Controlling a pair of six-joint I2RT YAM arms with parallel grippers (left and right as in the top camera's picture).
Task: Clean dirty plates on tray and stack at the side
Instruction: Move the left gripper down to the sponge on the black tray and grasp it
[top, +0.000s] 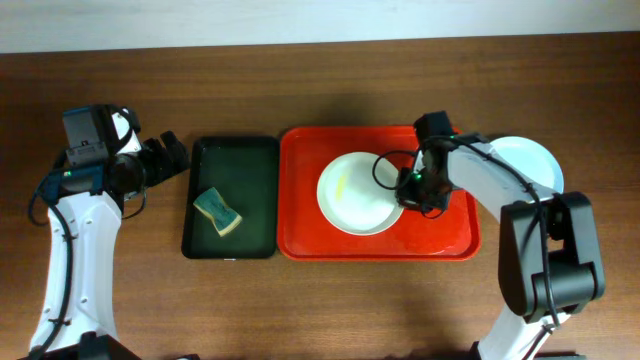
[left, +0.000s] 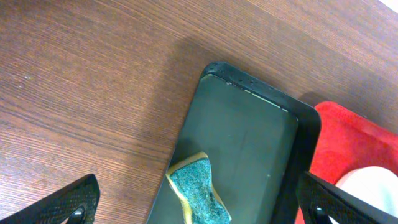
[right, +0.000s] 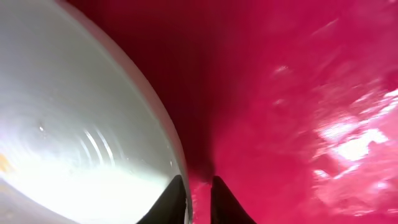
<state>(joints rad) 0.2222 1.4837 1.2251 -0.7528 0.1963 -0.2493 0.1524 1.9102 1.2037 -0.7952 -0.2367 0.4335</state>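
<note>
Your right gripper (top: 410, 188) sits at the plate (top: 352, 195) rim's right edge on the red tray (top: 300, 205), fingers nearly together (whether they grasp it, I can't tell).

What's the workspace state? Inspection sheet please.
Surface: wooden table, brown grain.
Job's things: smeared plate in red tray; second plate on the table to its right, partly behind the arm.
Also for the job: sponge in dark green tray.
Grippers: left gripper open, beside that tray; right gripper at the smeared plate's right rim, grip unclear.
Cables: black cable loops over that rim.
Surroundings: pale strip beyond the far edge.
</note>
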